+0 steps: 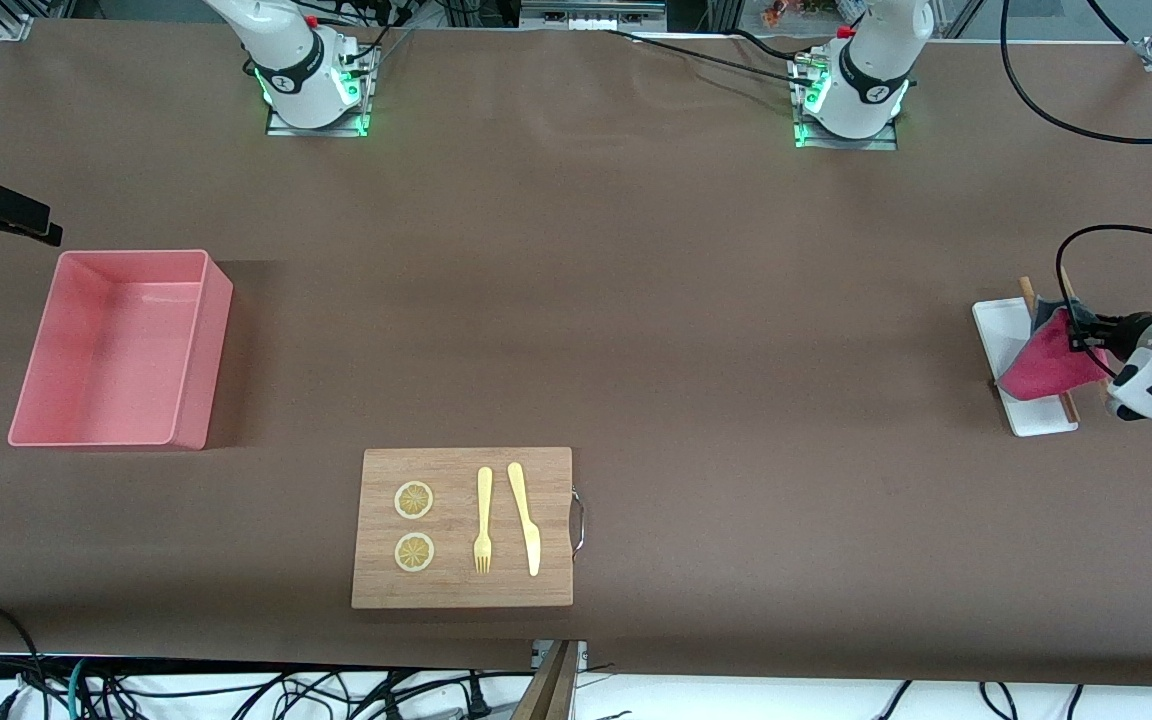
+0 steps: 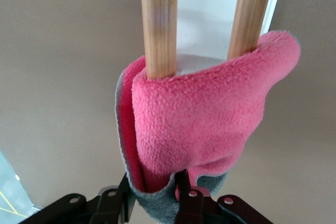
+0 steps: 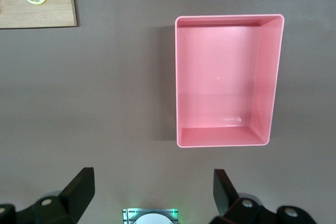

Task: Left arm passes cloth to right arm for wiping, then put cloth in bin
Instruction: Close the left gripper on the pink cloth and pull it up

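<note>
Bench: brown sheet over the whole top, both arm bases along the edge farthest from the front camera.
Cloth (image 1: 1044,362): magenta-pink, grey reverse showing at the folded edge; at the left arm's end of the bench, lifted off the tray and draped against two wooden rods (image 2: 158,22); lower corner still over the tray.
Left tool (image 1: 1086,335): over the tray, fingers part open around the cloth's folded edge; in the left wrist view the black fingers (image 2: 182,186) stand either side of the grey hem with pink fleece bulging above them.
Tray (image 1: 994,322): white, rectangular, partly hidden under the cloth and rods.
Bin (image 1: 191,350): salmon-pink tub at the right arm's end of the bench, upright, nothing inside; well apart from the cloth.
Right tool (image 3: 152,190): up in the air near the bin, just off its short wall, fingers spread wide, holding nothing; arm waits.
Board (image 1: 462,528): wooden, with wire handle, nearest the front camera, between bin and tray along the bench.
On board: two lemon slices (image 1: 414,500), yellow fork (image 1: 483,520), yellow knife (image 1: 525,517), lying side by side, none touching.
</note>
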